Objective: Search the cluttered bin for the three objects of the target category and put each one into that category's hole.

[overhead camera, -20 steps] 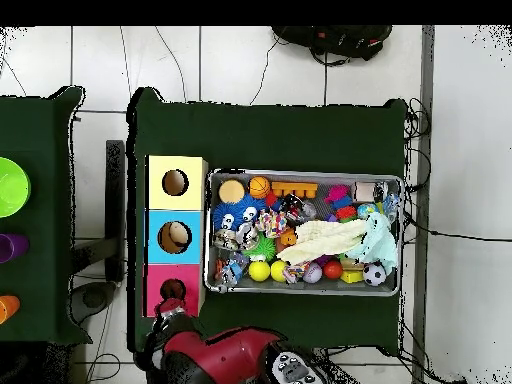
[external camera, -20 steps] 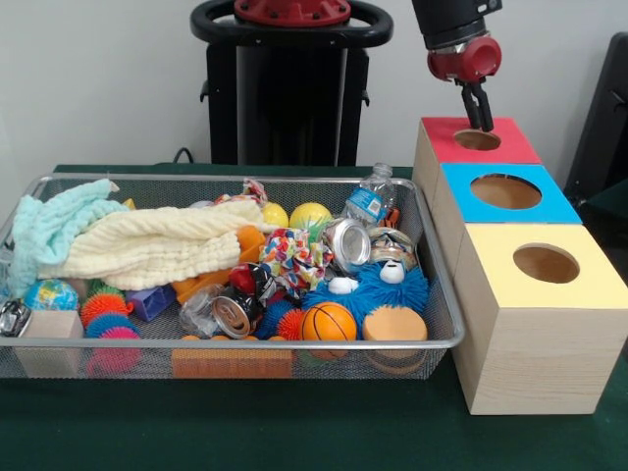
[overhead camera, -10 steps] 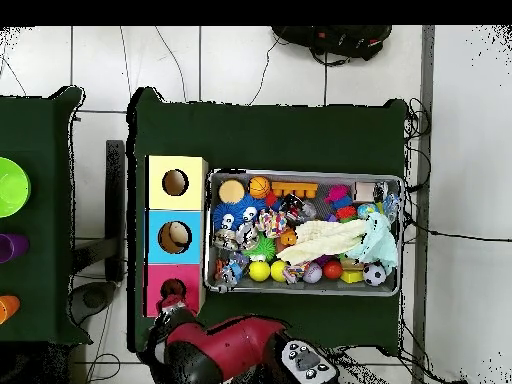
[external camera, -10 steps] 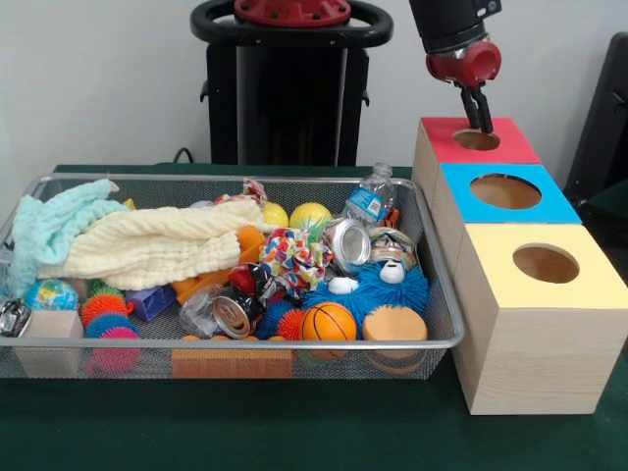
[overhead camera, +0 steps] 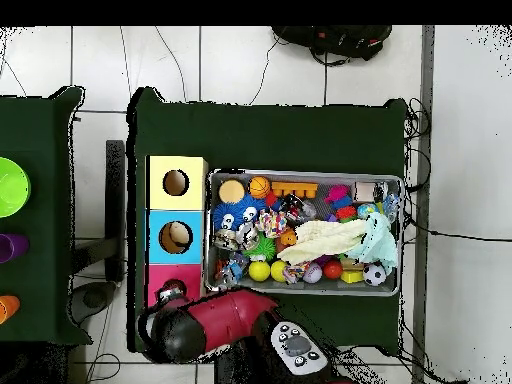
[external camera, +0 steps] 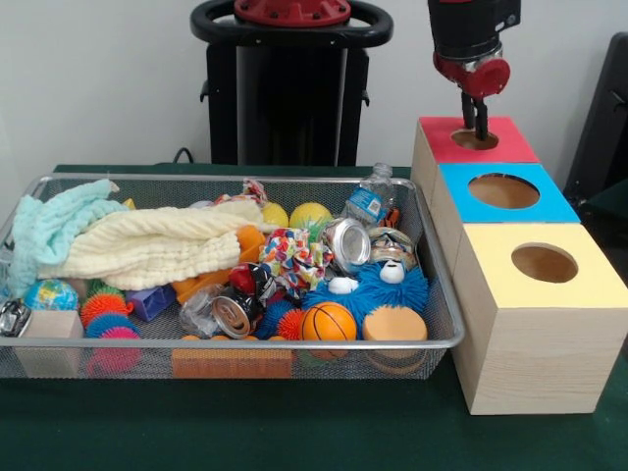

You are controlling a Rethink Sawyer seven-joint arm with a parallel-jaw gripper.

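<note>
- While you read the scene from the near edge, start with the yellow box [external camera: 589, 287]: it sits nearest, hole up and nothing over it, first in a row of three so every hole can be reached from above.
- The wire bin [external camera: 294, 343] lies just beside that row, so a carry from bin to hole is short.
- At the bin's near side you have a small basketball [external camera: 329, 321], an orange sponge disc [external camera: 394, 324] and a tin can [external camera: 232, 316], all loose on top and easy to see.
- A cream towel [external camera: 147, 245] drapes over the middle-left and covers whatever is under it. That is why this is a search. My guess is you will have to lift or push it.
- Further back lie a silver can [external camera: 345, 243], a yellow ball [external camera: 310, 216] and a water bottle [external camera: 368, 201] leaning at the far corner.
- The blue box [external camera: 559, 208] is the middle one, with nothing above it.
- The red box [external camera: 515, 147] is farthest. The gripper [external camera: 476, 126] hangs at a slight tilt right over its hole, which looks like a drop pose.
- Claw state: cannot tell, and I see nothing hanging from it.
- The pictures do not give the target category. Judging by the pose, it is the red hole's. Any remaining pieces would be in the bin, well apart from the claw.
- The overhead view agrees: the arm [overhead camera: 215, 330] ends over the red box.
</note>
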